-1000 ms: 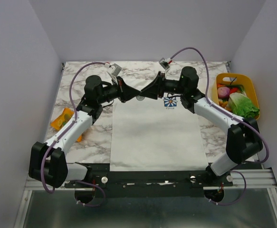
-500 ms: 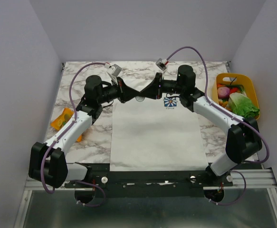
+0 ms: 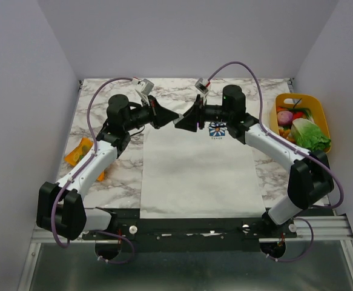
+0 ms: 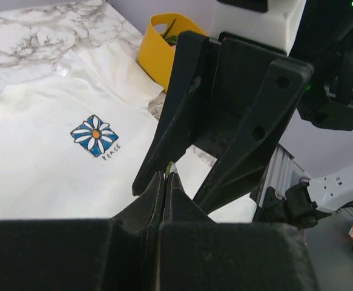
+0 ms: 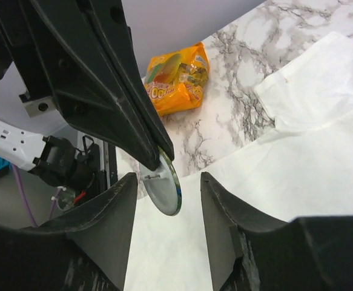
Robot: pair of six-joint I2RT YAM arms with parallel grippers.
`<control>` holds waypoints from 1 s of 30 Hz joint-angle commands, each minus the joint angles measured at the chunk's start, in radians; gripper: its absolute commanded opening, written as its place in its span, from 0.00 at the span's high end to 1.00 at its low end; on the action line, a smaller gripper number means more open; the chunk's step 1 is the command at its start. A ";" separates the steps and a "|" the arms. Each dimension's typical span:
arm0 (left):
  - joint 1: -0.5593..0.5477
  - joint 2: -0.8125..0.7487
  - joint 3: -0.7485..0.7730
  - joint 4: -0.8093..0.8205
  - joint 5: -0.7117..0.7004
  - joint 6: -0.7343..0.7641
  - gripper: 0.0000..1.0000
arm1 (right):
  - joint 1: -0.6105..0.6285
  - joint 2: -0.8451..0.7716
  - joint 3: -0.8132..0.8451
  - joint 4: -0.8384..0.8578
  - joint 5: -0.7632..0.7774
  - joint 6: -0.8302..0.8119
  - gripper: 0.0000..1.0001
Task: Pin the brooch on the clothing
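The white T-shirt (image 3: 194, 163) lies flat on the marble table, with its blue flower print (image 3: 217, 130) on the chest; the print also shows in the left wrist view (image 4: 94, 134). My left gripper (image 3: 176, 115) is shut on the rim of the small round brooch (image 5: 164, 189) and holds it above the shirt's chest. The brooch's pale back and green edge show. In the left wrist view only its green edge (image 4: 169, 165) peeks out between the shut jaws. My right gripper (image 5: 168, 177) is open, with one finger on each side of the brooch and not touching it.
A yellow basket (image 3: 301, 100) with toy vegetables stands at the right edge of the table. An orange snack bag (image 3: 82, 151) lies at the left beside the left arm, and shows in the right wrist view (image 5: 176, 76). The two grippers are tip to tip.
My right gripper has moved down a little, and its open fingers now stand around the brooch. The left gripper has barely moved.
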 commanded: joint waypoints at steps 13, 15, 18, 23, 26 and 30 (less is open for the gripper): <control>-0.005 -0.016 0.016 -0.010 -0.035 0.031 1.00 | 0.006 -0.002 -0.031 0.110 -0.022 0.112 0.33; -0.005 -0.019 0.015 -0.013 -0.033 0.037 1.00 | -0.002 -0.017 -0.045 0.177 -0.034 0.164 0.33; -0.005 -0.025 0.010 -0.014 -0.027 0.040 1.00 | -0.015 -0.022 -0.048 0.231 -0.056 0.213 0.33; -0.005 -0.030 0.007 -0.011 -0.030 0.040 1.00 | -0.015 -0.013 -0.036 0.231 -0.066 0.218 0.39; -0.005 -0.026 0.004 -0.010 -0.030 0.039 1.00 | -0.015 -0.013 -0.050 0.259 -0.079 0.225 0.54; -0.005 -0.027 0.002 -0.008 -0.030 0.042 1.00 | -0.015 -0.017 -0.051 0.237 -0.065 0.212 0.62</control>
